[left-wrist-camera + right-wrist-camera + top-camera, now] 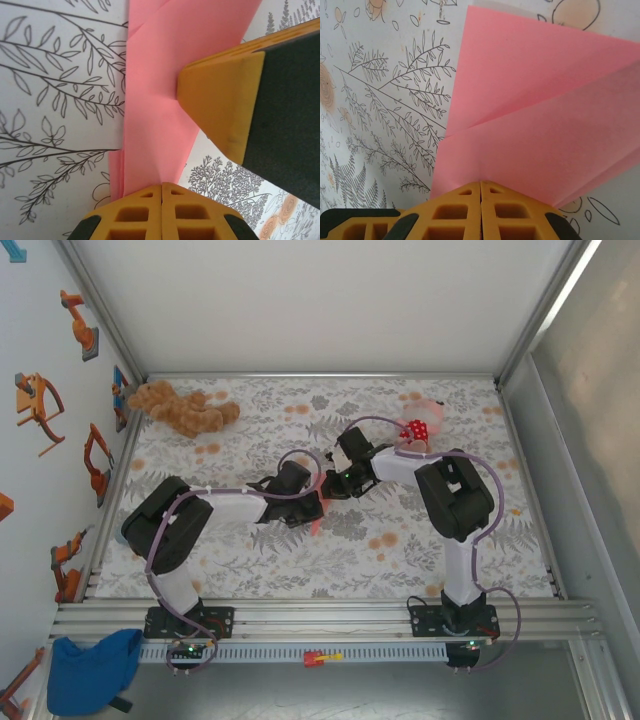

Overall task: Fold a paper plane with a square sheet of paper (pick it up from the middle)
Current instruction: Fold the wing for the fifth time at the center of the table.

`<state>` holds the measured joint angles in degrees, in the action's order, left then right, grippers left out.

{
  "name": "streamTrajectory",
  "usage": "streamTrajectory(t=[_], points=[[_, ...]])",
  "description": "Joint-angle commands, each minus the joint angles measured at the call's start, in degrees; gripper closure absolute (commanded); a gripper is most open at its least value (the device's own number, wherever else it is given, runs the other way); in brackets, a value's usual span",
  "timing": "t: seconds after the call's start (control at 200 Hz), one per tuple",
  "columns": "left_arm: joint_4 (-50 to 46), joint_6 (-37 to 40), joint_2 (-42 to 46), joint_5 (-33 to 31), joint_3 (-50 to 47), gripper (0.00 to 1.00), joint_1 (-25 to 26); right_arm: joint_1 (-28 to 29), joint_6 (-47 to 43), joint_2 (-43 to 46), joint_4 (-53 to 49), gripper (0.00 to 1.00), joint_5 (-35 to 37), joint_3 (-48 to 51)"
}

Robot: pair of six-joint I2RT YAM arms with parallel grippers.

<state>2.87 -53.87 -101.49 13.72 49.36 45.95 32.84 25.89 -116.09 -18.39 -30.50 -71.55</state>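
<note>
Two grippers are seen meeting at mid-table. The left gripper [161, 197] is pinched tight on an edge of the creased sheet of paper [165, 100], and the right gripper [480, 192] is clamped on the same sheet, whose folds are fanned out beyond its fingertips. The sheet is held between the arms, over the leaf-printed tablecloth [250, 560]. A brown plush toy [182, 408] and a pink plush toy [420, 425] are set at the far edge, well apart. A blue cloth [92, 672] is bunched near the left base.

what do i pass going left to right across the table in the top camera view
brown plush toy → left gripper → right gripper → pink plush toy; the pink paper that both grippers pinch overlaps them, so it is left out
</note>
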Motion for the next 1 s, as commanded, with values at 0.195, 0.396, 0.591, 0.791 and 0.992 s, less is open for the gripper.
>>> streamTrajectory(t=[0.195,0.396,0.591,0.791,0.992], points=[[1.52,0.59,0.75,0.74,0.02,0.94,-0.29,0.16,-1.03,-3.43,-4.24,0.93,4.66,1.41],[1.72,1.57,0.66,0.62,0.89,0.93,-0.34,0.21,-1.01,-3.71,-4.2,0.93,4.66,1.46],[1.47,0.8,-2.2,1.41,1.36,0.94,-0.34,0.21,-0.93,-3.93,-4.39,0.94,4.97,1.49],[-2.37,0.95,-1.31,0.44,0.62,0.96,1.37,0.2,-0.69,-4.59,-5.15,0.95,6.49,1.36],[-3.58,-0.53,1.29,-0.51,-2.28,0.97,3.13,0.21,-0.49,-5.5,-5.53,0.96,7.46,1.17]])
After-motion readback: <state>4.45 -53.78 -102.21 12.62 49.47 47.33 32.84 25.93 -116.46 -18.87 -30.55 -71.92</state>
